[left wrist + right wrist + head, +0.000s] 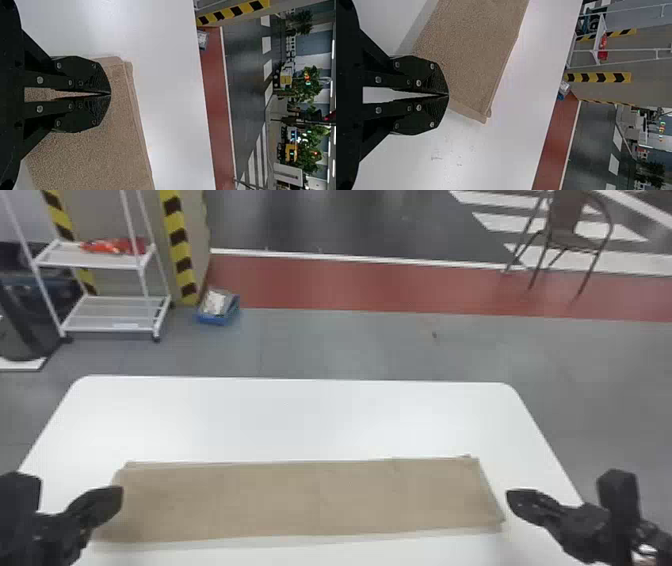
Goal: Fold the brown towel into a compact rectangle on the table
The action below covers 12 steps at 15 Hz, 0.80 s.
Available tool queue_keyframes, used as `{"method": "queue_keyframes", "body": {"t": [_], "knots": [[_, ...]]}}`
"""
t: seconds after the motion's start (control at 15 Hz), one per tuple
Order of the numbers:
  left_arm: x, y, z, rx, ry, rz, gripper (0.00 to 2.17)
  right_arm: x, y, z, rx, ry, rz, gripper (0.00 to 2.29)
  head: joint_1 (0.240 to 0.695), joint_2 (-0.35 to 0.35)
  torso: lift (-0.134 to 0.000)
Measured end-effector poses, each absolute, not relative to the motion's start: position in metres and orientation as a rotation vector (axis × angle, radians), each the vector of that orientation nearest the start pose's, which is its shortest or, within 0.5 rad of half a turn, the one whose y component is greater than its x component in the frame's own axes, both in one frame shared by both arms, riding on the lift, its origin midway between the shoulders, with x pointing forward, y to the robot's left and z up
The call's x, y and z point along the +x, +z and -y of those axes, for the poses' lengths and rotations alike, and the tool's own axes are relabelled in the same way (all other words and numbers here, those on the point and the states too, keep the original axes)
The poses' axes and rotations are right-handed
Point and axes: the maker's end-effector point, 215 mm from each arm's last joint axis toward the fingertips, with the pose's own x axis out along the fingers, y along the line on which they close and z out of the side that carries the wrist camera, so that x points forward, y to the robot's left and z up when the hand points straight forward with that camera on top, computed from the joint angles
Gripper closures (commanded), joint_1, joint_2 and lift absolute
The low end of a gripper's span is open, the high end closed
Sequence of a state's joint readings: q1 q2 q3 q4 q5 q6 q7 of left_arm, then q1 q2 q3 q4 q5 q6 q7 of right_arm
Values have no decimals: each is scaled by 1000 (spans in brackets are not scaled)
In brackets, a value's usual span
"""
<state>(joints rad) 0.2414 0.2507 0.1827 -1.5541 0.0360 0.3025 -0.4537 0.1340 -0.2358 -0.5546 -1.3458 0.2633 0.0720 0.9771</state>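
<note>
Two grippers: the left gripper (116,496) at the towel's left end, the right gripper (515,497) just beside its right end.
Left fingertips: pressed together, with a narrow slit behind them; they cover part of the towel, and whether they touch it I cannot tell.
Right fingertips: also pressed together, with a similar slit; contact with the cloth is hard to judge.
Brown towel (310,500): a long, flat band lying crosswise on the near part of the surface, layers peeping out at its far edge and right end.
Towel's near side: a paler strip runs along it, perhaps shadow, perhaps a lower layer.
White surface (300,415): far corners rounded; near edge cut off.
Floor beyond: a white rack (100,261), cut off above, and a blue box (218,319) near it, contents hard to make out; a chair (565,237) far right, its top cut off.
</note>
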Motion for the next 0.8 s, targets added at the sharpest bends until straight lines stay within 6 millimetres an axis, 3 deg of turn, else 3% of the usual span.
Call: {"method": "queue_keyframes", "body": {"t": [0.07,0.13,0.6,0.8], "knots": [[451,-541,-345,66,-238,-576,431,422,-519,445,-191,401,-561,316,695,-131,0],[450,-543,-348,46,-227,-586,431,425,-514,444,-196,396,-541,120,695,-125,0],[448,-561,-359,-39,-182,-688,458,432,-502,448,-209,361,-492,87,695,-114,0],[460,-571,-360,-54,-176,-717,610,433,-502,451,-220,354,-479,87,695,-115,0]]}}
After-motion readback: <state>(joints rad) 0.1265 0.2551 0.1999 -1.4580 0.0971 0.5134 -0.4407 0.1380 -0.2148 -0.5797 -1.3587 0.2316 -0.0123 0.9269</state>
